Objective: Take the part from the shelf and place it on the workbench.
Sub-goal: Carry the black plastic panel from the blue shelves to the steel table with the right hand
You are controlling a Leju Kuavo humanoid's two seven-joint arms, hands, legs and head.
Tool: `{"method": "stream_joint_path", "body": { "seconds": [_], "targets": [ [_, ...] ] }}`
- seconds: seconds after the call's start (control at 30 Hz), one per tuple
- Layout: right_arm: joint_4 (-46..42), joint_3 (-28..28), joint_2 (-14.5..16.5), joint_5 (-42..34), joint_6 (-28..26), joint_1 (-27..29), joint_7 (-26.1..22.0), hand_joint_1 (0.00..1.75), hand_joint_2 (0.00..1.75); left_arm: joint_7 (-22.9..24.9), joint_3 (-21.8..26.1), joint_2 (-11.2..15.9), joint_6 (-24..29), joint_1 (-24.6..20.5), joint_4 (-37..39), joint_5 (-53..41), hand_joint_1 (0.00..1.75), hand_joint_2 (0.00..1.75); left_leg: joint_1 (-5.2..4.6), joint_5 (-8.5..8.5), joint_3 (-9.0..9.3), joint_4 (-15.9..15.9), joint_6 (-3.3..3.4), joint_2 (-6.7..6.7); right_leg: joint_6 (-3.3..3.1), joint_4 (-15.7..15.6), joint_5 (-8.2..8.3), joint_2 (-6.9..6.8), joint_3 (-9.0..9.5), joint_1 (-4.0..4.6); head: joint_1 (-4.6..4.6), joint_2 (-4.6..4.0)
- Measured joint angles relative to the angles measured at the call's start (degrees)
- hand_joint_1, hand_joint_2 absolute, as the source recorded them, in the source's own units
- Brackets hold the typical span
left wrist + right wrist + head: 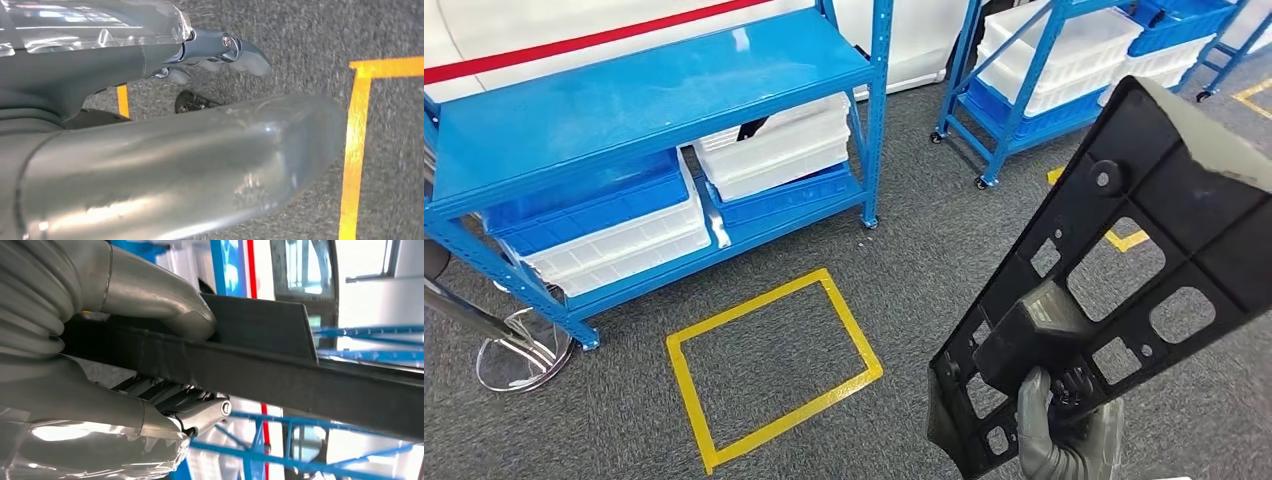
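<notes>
The blue shelf stands well beyond the right hand, which grips the black part by its lower end, the plate rising above its fingers; left hand holds nothing, fingers loosely spread

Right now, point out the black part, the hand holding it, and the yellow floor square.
black part (1184, 200), head view, upper flat panel.
right hand (1064, 440), head view, grey fingers under the part.
yellow floor square (686, 385), head view, left tape edge.
</notes>
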Motion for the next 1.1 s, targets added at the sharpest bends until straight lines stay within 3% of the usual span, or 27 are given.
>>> {"method": "stream_joint_path", "body": {
  "seconds": [0.1, 0.17, 0.23, 0.3, 0.33, 0.4, 0.47, 0.53, 0.6, 0.63, 0.67, 0.73, 0.8, 0.83, 0.87, 0.93, 1.0, 1.03, 1.1],
  "targets": [
    [-0.24, -0.21, 0.01, -0.37, -0.14, 0.32, -0.25, 1.75, 1.75, -0.13, 0.26, -0.01, 0.01, -0.22, -0.03, 1.05, 0.00, 0.00, 0.10, -0.21, 0.29, 0.24, -1.22, 0.85, -1.44, -0.28, 0.40, 1.37, -0.49, 0.19, -0.07, 0.00],
    [-0.60, -0.32, 0.01, -0.77, -0.23, 0.55, -0.63, 1.75, 1.75, -0.24, 0.65, -0.03, 0.02, -0.27, -0.05, 1.79, 0.00, 0.00, 0.38, -2.35, -0.74, 2.71, -1.77, -1.41, -2.39, -0.53, 1.05, 2.53, -0.90, 0.03, -0.16, 0.00],
    [-0.83, -0.44, 0.02, -1.08, -0.25, 0.67, -1.09, 1.75, 1.75, -0.31, 1.26, -0.03, 0.01, -0.14, -0.08, 2.51, 0.00, 0.00, 0.52, -6.61, -3.60, 9.45, -1.94, -4.47, -3.06, -0.53, 1.55, 3.79, -1.48, 0.15, -0.28, -0.01],
    [-0.85, -0.57, 0.02, -1.34, -0.20, 0.80, -1.55, 1.75, 1.75, -0.32, 1.79, -0.03, 0.00, 0.05, -0.09, 3.13, 0.00, 0.00, 0.51, -9.12, -6.28, 15.89, -1.79, -5.43, -3.32, -0.31, 1.82, 5.34, -2.05, 0.50, -0.31, 0.00],
    [-0.86, -0.63, 0.01, -1.67, -0.10, 0.90, -1.84, 1.75, 1.75, -0.34, 2.04, -0.03, -0.02, 0.10, -0.09, 3.52, 0.00, 0.00, 0.48, -8.72, -6.42, 16.50, -1.60, -5.56, -3.35, -0.14, 1.89, 6.18, -2.25, 0.67, -0.31, 0.00],
    [-0.92, -0.79, 0.01, -2.79, 0.27, 1.09, -2.56, 1.75, 1.75, -0.42, 2.63, -0.03, -0.16, 0.10, -0.11, 4.49, 0.00, 0.00, 0.33, -5.17, -3.73, 11.24, -0.87, -6.47, -3.28, 0.19, 1.96, 7.80, -2.44, 0.92, -0.31, -0.01],
    [-1.00, -0.97, 0.01, -4.30, 0.76, 1.18, -3.45, 1.75, 1.75, -0.49, 3.19, 0.07, -0.33, 0.11, -0.27, 5.20, 0.00, 0.00, 0.19, -2.37, -0.37, 3.93, 0.09, -9.44, -2.97, 0.48, 2.11, 9.16, -2.67, 1.00, -0.20, -0.01],
    [-1.09, -1.24, 0.01, -5.79, 1.27, 1.26, -4.33, 1.75, 1.75, -0.46, 3.57, 0.11, -0.46, 0.05, -0.43, 5.62, 0.00, 0.00, -0.07, -1.88, 0.71, 0.98, 0.50, -11.03, -2.23, 0.54, 2.48, 10.35, -3.15, 0.72, -0.16, -0.01],
    [-1.33, -1.61, 0.02, -6.83, 1.76, 1.43, -5.03, 1.75, 1.75, -0.41, 3.88, 0.00, -0.51, -0.08, -0.46, 6.11, 0.00, 0.00, -0.08, -1.32, 0.97, 0.19, 0.69, -9.71, -1.35, 0.30, 2.99, 11.49, -3.51, 0.43, -0.22, -0.01],
    [-1.49, -1.78, 0.02, -7.13, 1.95, 1.54, -5.27, 1.75, 1.75, -0.40, 3.99, -0.06, -0.49, -0.13, -0.48, 6.31, 0.00, 0.00, 0.08, -0.91, 1.19, -0.40, 0.93, -8.98, -1.03, 0.56, 2.81, 10.95, -3.77, 0.51, -0.18, -0.01],
    [-1.63, -1.92, 0.01, -7.31, 2.08, 1.59, -5.49, 1.75, 1.75, -0.40, 4.08, -0.11, -0.46, -0.16, -0.51, 6.45, 0.00, 0.00, 0.24, -0.47, 1.40, -1.01, 1.21, -8.11, -0.77, 1.64, 1.97, 9.66, -4.40, 0.63, -0.01, 0.00],
    [-1.77, -2.08, -0.01, -7.43, 2.15, 1.63, -5.69, 1.75, 1.75, -0.39, 4.19, -0.16, -0.43, -0.10, -0.56, 6.56, 0.00, 0.00, 0.25, 0.01, 1.38, -1.64, 1.58, -6.36, -0.27, 7.08, -1.60, 6.09, -7.10, 0.71, 0.32, 0.00],
    [-1.79, -2.30, -0.02, -7.53, 2.21, 1.64, -5.78, 1.75, 1.75, -0.34, 4.31, -0.16, -0.35, 0.02, -0.58, 6.78, 0.00, 0.00, 0.15, 0.05, 1.10, -1.63, 1.64, -4.45, 0.35, 13.38, -4.53, 4.60, -9.96, 0.34, 0.44, -0.01],
    [-1.79, -2.43, -0.02, -7.63, 2.28, 1.66, -5.83, 1.75, 1.75, -0.32, 4.38, -0.17, -0.24, 0.04, -0.58, 6.99, 0.00, 0.00, 0.14, 0.02, 1.03, -1.60, 1.58, -3.56, 0.61, 14.45, -4.60, 4.31, -10.23, 0.10, 0.48, -0.01],
    [-1.79, -2.56, -0.02, -7.76, 2.37, 1.68, -5.87, 1.75, 1.75, -0.31, 4.47, -0.20, -0.12, 0.02, -0.59, 7.30, 0.00, 0.00, 0.17, -0.05, 1.01, -1.54, 1.46, -2.75, 0.83, 13.40, -3.67, 4.01, -9.36, -0.12, 0.50, -0.01],
    [-1.79, -2.71, -0.02, -8.03, 2.56, 1.70, -5.99, 1.75, 1.75, -0.31, 4.80, -0.30, 0.09, -0.12, -0.60, 8.14, 0.00, 0.00, 0.20, -0.35, 1.10, -1.21, 0.97, -1.39, 0.94, 6.36, -0.78, 2.15, -4.98, -0.42, 0.56, -0.01],
    [-1.79, -2.80, -0.01, -8.19, 2.71, 1.73, -6.07, 1.75, 1.75, -0.34, 5.34, -0.39, 0.15, -0.27, -0.67, 9.11, 0.00, 0.00, 0.01, -0.87, 1.13, -0.72, 0.11, -0.39, 0.26, 0.69, 0.66, 0.30, -1.62, -0.26, 0.44, 0.00],
    [-1.79, -2.86, -0.01, -8.22, 2.76, 1.74, -6.08, 1.75, 1.75, -0.37, 5.63, -0.40, 0.16, -0.35, -0.72, 9.57, 0.00, 0.00, -0.09, -1.05, 1.22, -0.58, -0.32, 0.05, -0.25, -0.24, 0.62, 0.02, -1.17, -0.06, 0.38, 0.00],
    [-1.79, -2.94, 0.01, -8.22, 2.81, 1.78, -5.98, 1.75, 1.75, -0.40, 6.03, -0.42, 0.16, -0.56, -0.79, 10.38, 0.00, 0.00, -0.04, -1.20, 1.64, -0.62, -1.08, 0.74, -1.17, -0.23, 0.77, 1.16, -1.31, 0.12, 0.23, -0.01]
  ]
}}
